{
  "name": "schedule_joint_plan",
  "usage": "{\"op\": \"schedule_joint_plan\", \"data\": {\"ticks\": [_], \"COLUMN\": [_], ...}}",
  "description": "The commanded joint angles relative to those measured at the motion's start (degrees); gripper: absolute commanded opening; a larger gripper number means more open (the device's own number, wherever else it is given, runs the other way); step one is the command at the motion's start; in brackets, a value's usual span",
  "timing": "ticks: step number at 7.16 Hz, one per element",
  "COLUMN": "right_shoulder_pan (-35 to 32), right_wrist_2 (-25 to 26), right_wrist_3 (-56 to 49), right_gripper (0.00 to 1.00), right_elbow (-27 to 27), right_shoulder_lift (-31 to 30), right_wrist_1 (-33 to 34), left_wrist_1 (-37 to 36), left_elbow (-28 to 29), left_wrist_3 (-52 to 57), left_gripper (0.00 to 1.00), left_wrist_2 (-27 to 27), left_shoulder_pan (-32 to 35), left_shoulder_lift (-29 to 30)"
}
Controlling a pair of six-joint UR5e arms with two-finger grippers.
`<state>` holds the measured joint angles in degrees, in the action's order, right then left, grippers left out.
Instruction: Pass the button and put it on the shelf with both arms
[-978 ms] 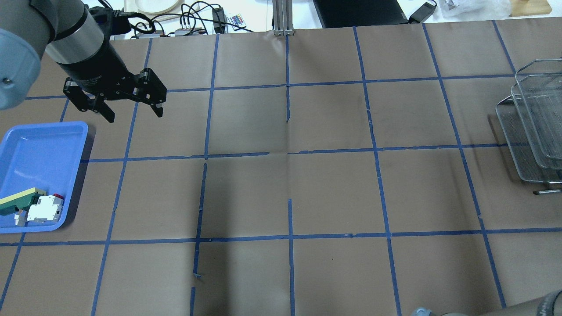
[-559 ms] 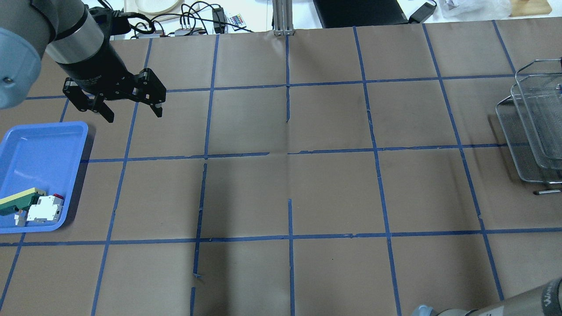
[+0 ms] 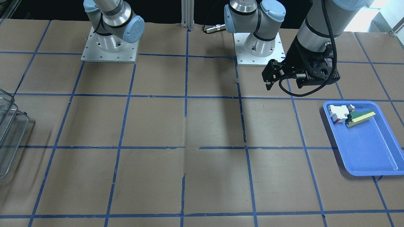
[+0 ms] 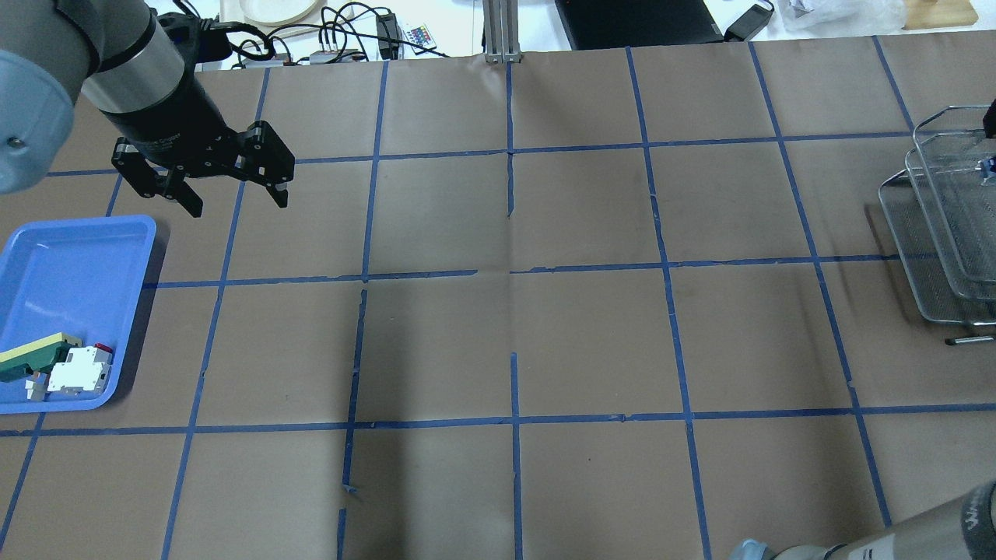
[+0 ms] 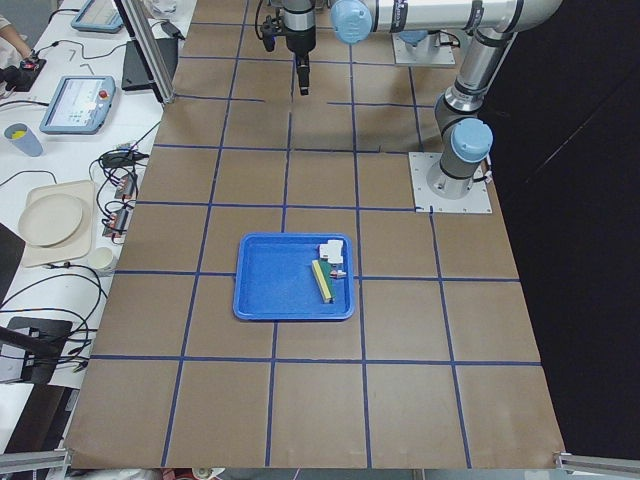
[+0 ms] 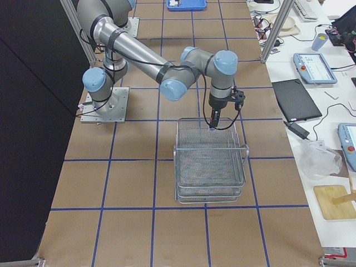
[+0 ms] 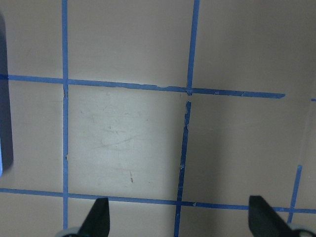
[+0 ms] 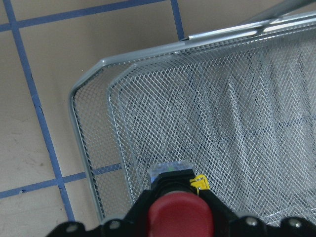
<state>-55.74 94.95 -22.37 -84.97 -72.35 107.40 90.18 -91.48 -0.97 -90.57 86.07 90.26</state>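
Note:
The button, with its red head towards the camera and its bluish-clear block at the far end, is held in my right gripper. It hangs just above a corner of the top tier of the wire-mesh shelf. The shelf stands at the table's right end. The button's bluish tip shows at the overhead view's right edge. My left gripper is open and empty above the table, just beyond the blue tray. The left wrist view shows only taped paper between its fingertips.
The blue tray holds a white-and-red switch and a green-and-yellow wedge part in its near corner. Cables and a plate lie past the table's far edge. Both arm bases stand at the robot's side.
My right gripper with the button has come into the overhead view's right edge, over the shelf's top tier. The right arm's elbow has shifted at the bottom edge. The left arm has not moved.

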Motion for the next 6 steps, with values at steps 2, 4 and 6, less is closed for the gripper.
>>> {"op": "schedule_joint_plan", "data": {"ticks": [2,4,6], "right_shoulder_pan": [1.87,2.13,2.13], "right_wrist_2": [0.24,0.33,0.06], "right_wrist_3": [0.04,0.22,0.31], "right_gripper": [0.63,1.00,1.00], "right_elbow": [-0.72,-0.72,-0.46], "right_shoulder_lift": [0.10,-0.43,-3.06], "right_wrist_1": [-0.18,-0.53,-5.36], "left_wrist_1": [-0.01,-0.09,0.08], "left_elbow": [-0.01,0.08,-0.01], "left_wrist_3": [0.00,0.26,0.17], "left_gripper": [1.00,1.00,1.00], "left_wrist_2": [-0.05,-0.22,-0.93], "left_shoulder_pan": [-0.03,-0.20,-0.38], "left_shoulder_lift": [-0.09,-0.35,-0.26]}}
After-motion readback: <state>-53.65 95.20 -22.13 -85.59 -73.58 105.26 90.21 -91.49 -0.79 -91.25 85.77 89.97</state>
